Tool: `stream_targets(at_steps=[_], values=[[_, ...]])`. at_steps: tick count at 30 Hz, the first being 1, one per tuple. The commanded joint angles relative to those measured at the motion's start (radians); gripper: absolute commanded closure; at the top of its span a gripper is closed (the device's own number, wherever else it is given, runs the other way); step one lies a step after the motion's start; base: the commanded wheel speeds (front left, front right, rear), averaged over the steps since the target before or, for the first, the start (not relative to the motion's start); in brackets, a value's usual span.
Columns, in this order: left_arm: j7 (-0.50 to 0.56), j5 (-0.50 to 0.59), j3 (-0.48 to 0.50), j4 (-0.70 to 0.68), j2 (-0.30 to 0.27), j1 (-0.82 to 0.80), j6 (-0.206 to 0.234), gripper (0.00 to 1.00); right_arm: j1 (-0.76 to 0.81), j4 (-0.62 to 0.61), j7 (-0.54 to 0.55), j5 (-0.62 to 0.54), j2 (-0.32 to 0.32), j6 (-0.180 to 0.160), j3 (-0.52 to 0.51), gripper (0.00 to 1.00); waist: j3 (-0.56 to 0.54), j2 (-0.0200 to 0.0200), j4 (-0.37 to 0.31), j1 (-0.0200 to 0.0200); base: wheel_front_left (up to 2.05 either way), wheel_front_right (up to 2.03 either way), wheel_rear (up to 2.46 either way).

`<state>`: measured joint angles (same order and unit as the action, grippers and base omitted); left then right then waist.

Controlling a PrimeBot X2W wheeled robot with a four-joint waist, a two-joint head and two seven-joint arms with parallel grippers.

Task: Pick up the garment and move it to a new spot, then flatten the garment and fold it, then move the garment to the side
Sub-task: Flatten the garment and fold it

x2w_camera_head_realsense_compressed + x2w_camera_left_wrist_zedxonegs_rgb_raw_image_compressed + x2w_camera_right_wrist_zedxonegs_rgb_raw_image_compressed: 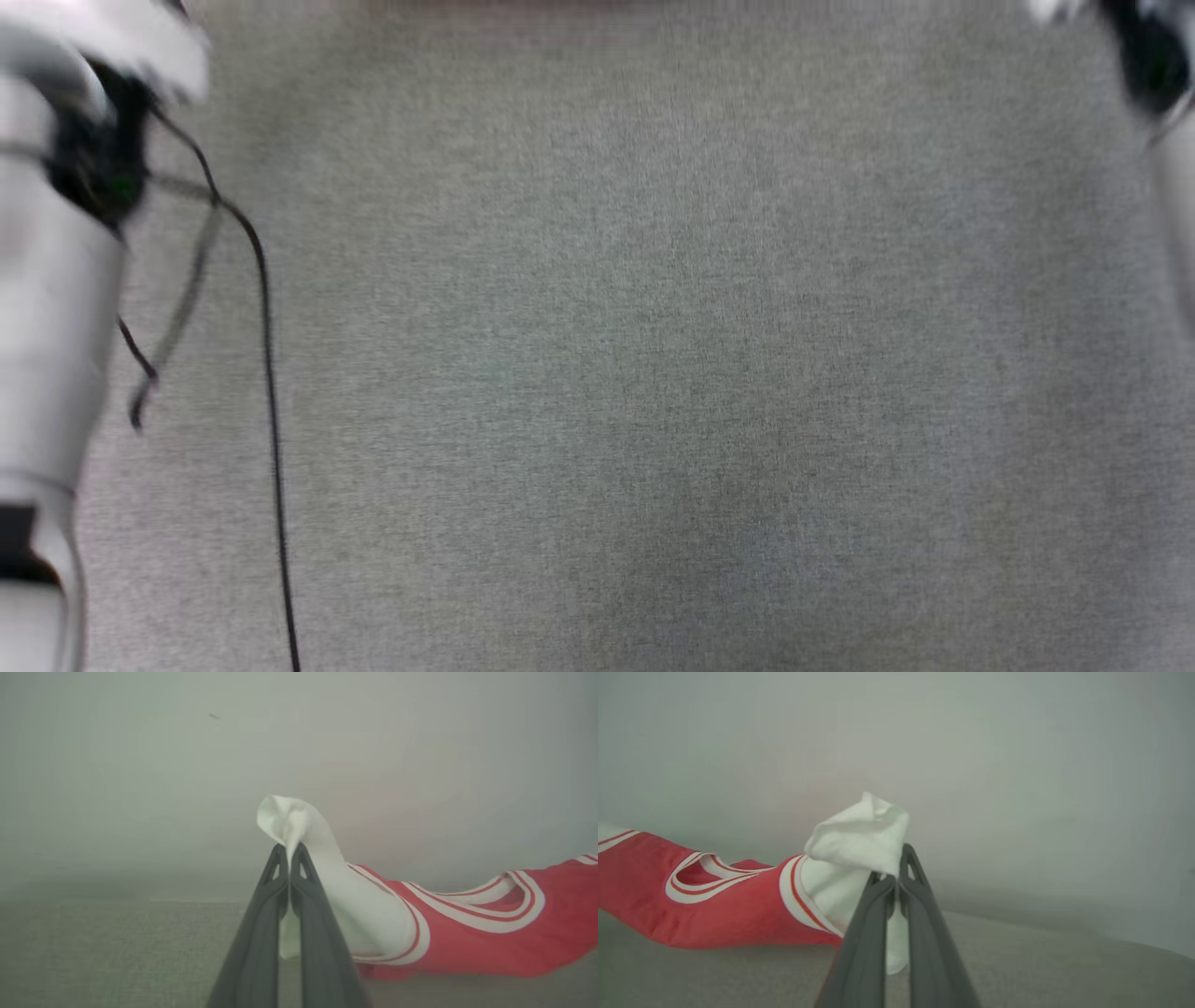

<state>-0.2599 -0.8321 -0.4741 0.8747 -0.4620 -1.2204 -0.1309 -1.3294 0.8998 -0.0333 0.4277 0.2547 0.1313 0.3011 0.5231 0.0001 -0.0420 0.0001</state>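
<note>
The garment (467, 933) is a red jersey with white sleeves and red-and-white striped trim. In the left wrist view my left gripper (289, 851) is shut on one bunched white sleeve, and the red body with its collar trails off to the right, above the grey surface. In the right wrist view my right gripper (892, 868) is shut on the other white sleeve of the garment (691, 905), whose red body stretches away to the left. Its chest lettering is hidden. The head view holds my pale left forearm (47, 308) at the left edge and my right forearm (1176, 177) at the top right.
A grey fabric-covered surface (653, 373) spreads across the head view. A thin black cable (271, 401) runs down beside my left forearm. A pale plain wall (187, 765) stands behind the garment in both wrist views.
</note>
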Motion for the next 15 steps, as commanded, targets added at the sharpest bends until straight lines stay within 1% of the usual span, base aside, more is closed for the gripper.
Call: stream_targets(at_steps=[1, 4, 8, 13, 15], values=[[-0.006, -0.014, -0.002, -0.027, 0.000, 0.071, 0.001, 1.00, 0.078, -0.015, -0.012, 0.026, 0.017, -0.001, 0.012, 1.00, -0.050, -0.0001, 0.017, -0.0001, 0.00, 0.00, 0.00], [-0.007, -0.020, 0.022, -0.095, -0.003, 0.204, 0.001, 1.00, 0.213, -0.050, -0.022, 0.072, 0.041, -0.001, 0.025, 1.00, -0.099, -0.0001, 0.026, -0.0001, 0.00, 0.00, 0.00], [-0.007, 0.018, 0.081, -0.185, 0.010, 0.392, 0.001, 1.00, 0.396, -0.105, -0.025, 0.118, 0.065, -0.001, 0.022, 1.00, -0.167, -0.0001, 0.035, -0.0001, 0.00, 0.00, 0.00], [-0.007, 0.081, 0.159, -0.296, 0.027, 0.614, 0.013, 1.00, 0.593, -0.185, -0.016, 0.132, 0.080, -0.001, -0.006, 1.00, -0.253, -0.0001, 0.031, -0.0001, 0.00, 0.00, 0.00], [-0.006, 0.085, 0.183, -0.325, 0.037, 0.701, 0.014, 1.00, 0.669, -0.225, -0.006, 0.131, 0.083, -0.001, -0.029, 1.00, -0.287, -0.0001, 0.029, -0.0001, 0.00, 0.00, 0.00]])
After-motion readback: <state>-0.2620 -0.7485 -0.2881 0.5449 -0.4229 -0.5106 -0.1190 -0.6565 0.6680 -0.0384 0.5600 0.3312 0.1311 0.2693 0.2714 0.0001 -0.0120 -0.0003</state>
